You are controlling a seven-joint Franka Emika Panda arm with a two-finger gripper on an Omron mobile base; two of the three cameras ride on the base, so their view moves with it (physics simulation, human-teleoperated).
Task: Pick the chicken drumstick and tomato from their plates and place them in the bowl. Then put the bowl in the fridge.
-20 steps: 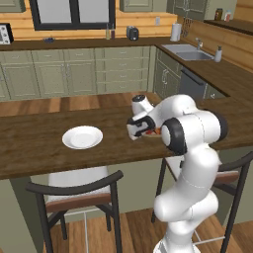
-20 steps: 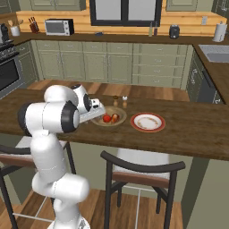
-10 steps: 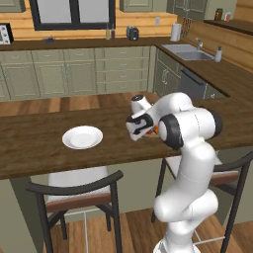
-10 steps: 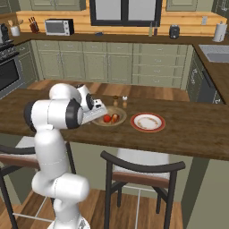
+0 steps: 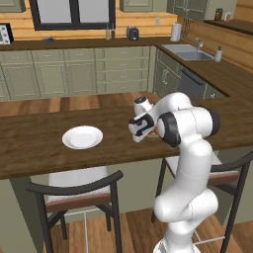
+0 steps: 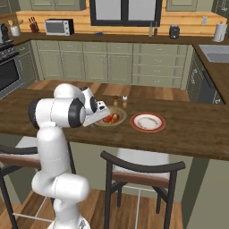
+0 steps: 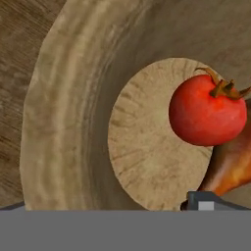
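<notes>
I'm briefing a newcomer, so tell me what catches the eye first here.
The white arm bends low over the wooden bowl on the dark island counter. In the hand view, a red tomato lies in the bowl against the chicken drumstick. Two empty plates flank it: red-rimmed plate, white plate.

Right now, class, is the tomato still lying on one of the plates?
No: the tomato lies inside the wooden bowl, beside the chicken drumstick.

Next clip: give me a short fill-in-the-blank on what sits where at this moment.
1. The tomato lies inside the wooden ____.
2. The chicken drumstick lies against the ____.
3. The white plate and the red-rimmed plate both carry ____ food.
4. The gripper, just above the bowl, has its jaws ____.

Missing words: bowl; tomato; no; open
</notes>
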